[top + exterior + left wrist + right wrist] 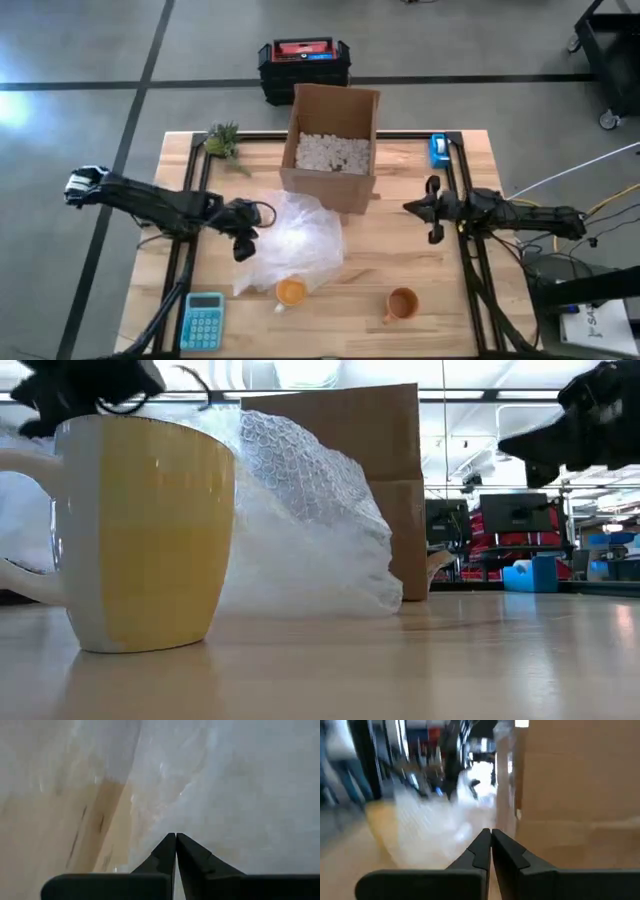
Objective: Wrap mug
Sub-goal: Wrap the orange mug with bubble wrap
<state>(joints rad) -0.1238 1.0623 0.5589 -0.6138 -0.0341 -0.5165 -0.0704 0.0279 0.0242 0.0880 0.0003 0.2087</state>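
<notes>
A yellow mug (pixel 290 292) (pixel 150 530) with a white handle stands upright on its base at the near edge of a crumpled sheet of clear bubble wrap (pixel 295 240) (pixel 310 530). My left gripper (pixel 243 248) (pixel 175 836) is shut at the wrap's left edge, above the table. My right gripper (pixel 410 207) (pixel 491 832) hovers shut with nothing in it, right of the cardboard box (pixel 333 150), clear of the wrap. My left gripper meets the bubble wrap at its left edge (pixel 186 822), slanting down from the table's left. The shut fingertips hide the place of contact, so I cannot tell one layer from several. The wrap stands heaped beyond the fingers, and its lower part lies on the table.
An open cardboard box holding white packing peanuts stands behind the wrap. A second, brown mug (pixel 401 303) sits near the front edge. A blue calculator (pixel 203 320) lies front left, a small plant (pixel 222 140) back left, a blue tape dispenser (pixel 439 150) back right.
</notes>
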